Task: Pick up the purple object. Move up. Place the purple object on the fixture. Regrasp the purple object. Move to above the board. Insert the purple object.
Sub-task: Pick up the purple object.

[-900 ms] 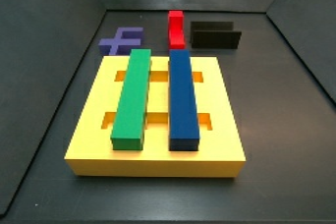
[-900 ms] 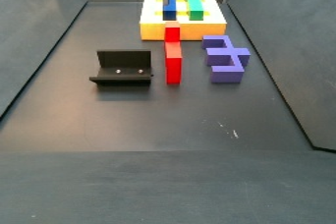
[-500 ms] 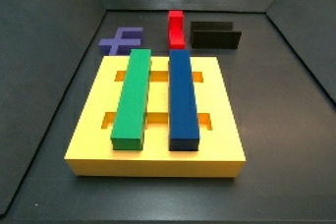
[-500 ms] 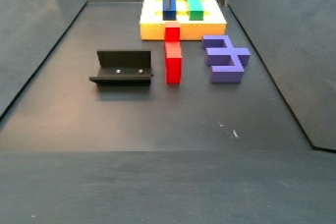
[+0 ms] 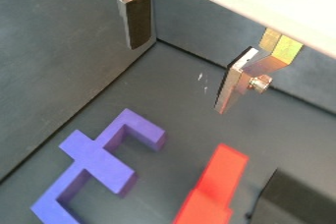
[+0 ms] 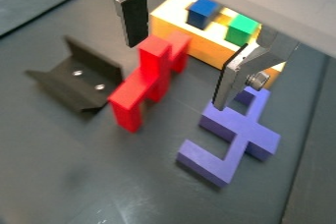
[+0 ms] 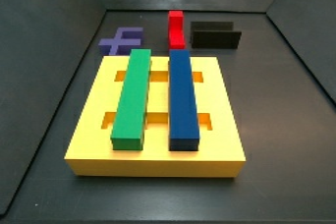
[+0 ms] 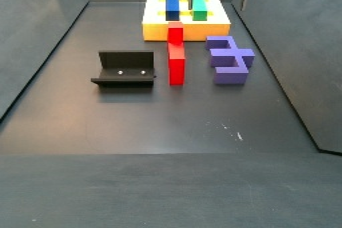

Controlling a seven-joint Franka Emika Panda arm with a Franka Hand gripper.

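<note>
My gripper hung above the floor with its jaws spread wide and nothing between them, one finger over the red block and the other beside the purple object. The purple object lay flat on the floor, just beside the red block, the fixture beyond it, the board behind them with green and blue bars.

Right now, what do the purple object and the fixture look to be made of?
The purple object, lying below the open, empty gripper: probably matte plastic, judging by its uniform colour with no glare. The fixture: black, faintly sheened, with pale screw-like dots; metal or plastic, unclear.
</note>
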